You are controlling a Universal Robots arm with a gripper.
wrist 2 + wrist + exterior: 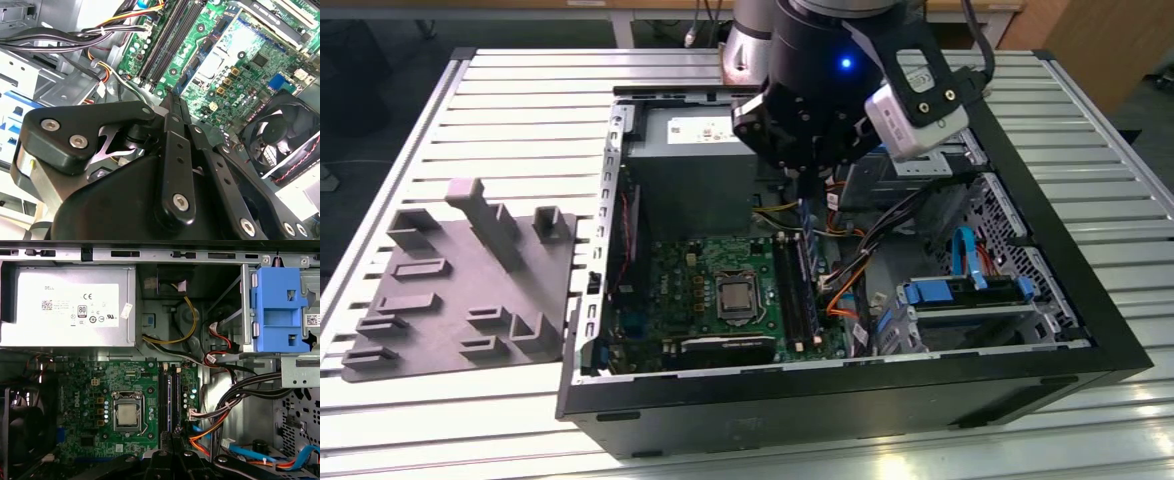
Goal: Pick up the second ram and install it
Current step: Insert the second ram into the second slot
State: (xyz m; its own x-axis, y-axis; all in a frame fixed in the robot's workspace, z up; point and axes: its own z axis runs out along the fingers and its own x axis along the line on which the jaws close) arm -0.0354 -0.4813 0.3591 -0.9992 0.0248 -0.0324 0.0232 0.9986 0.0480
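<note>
Black metal at the gripper (pixel 809 196), hanging inside the open computer case (pixel 854 405), jaws drawn nearly together and pinched on a thin dark-blue strip, by every sign the second ram (pixel 810 225). Seen edge-on in the exterior view, reaching out lengthwise from between the jaws, upright and clear of the board beneath. In the second wrist view, plainly a long blue strip with dark chips, reaching out from where the fingertips (pixel 172 115) meet. Directly below the jaws, the long black memory slots (pixel 163 395) on the green motherboard (pixel 85 390), running in line with the held stick; not yet seated in either. Cannot tell whether the bluish slot alongside already carries a stick. To the exterior view's left of the jaws, the square processor socket (pixel 736 297). Farther that way, outside the case and well apart, a grey moulded fixture (pixel 467 290) on the slatted table (pixel 400 130). To the exterior view's right of the jaws, a tangle of orange and black cables (pixel 847 290), then bright blue drive-bay clips (pixel 947 292). Beyond the jaws, against the far wall of the case, the grey power supply (pixel 687 135). Near the jaws in the second wrist view, a black fan (pixel 280 135) at the board's edge.
</note>
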